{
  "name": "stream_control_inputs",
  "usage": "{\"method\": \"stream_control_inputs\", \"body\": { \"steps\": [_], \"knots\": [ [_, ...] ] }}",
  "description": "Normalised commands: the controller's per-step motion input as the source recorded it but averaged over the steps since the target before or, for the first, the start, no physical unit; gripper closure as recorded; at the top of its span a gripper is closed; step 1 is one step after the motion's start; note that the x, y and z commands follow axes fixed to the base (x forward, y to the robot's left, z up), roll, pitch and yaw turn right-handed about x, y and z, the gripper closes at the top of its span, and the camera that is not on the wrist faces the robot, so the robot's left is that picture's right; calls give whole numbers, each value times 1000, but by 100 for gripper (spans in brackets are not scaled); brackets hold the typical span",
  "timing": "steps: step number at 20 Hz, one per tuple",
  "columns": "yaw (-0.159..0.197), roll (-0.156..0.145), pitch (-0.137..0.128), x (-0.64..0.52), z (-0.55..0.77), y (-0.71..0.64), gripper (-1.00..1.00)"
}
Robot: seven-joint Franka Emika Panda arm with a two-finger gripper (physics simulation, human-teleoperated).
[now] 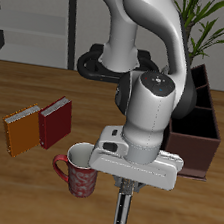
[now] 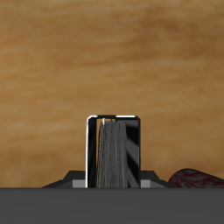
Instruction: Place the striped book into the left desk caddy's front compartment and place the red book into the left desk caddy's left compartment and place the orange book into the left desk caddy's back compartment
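My gripper point(image 1: 125, 190) hangs over the table near its front edge, shut on the striped book point(image 1: 121, 216), which points straight down from the fingers. In the wrist view the striped book point(image 2: 118, 149) stands edge-on between the fingers, above bare wood. Side by side on the table, well away from the gripper, lie the orange book point(image 1: 21, 130) and the red book point(image 1: 55, 121). The left desk caddy point(image 1: 202, 147), a dark maroon box with black dividers, stands farther back, partly hidden by the arm.
A red patterned mug point(image 1: 78, 172) stands close beside the gripper; its side point(image 2: 198, 178) shows in the wrist view. A potted plant point(image 1: 209, 27) rises behind the caddy.
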Motion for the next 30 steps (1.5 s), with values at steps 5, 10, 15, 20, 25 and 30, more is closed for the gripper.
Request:
{"method": "stream_control_inputs", "body": {
  "steps": [5, 10, 15, 20, 25, 30],
  "knots": [
    [-50, 2, -68, -295, 607, 41, 100],
    [-20, 8, -69, -281, 576, 32, 100],
    [-23, 6, -96, -509, 749, 5, 100],
    [-23, -11, -71, -453, 528, -107, 100],
    [-58, -36, -49, -495, 499, -231, 100],
    [-1, -7, -51, -485, 413, -146, 100]
  ]
}}
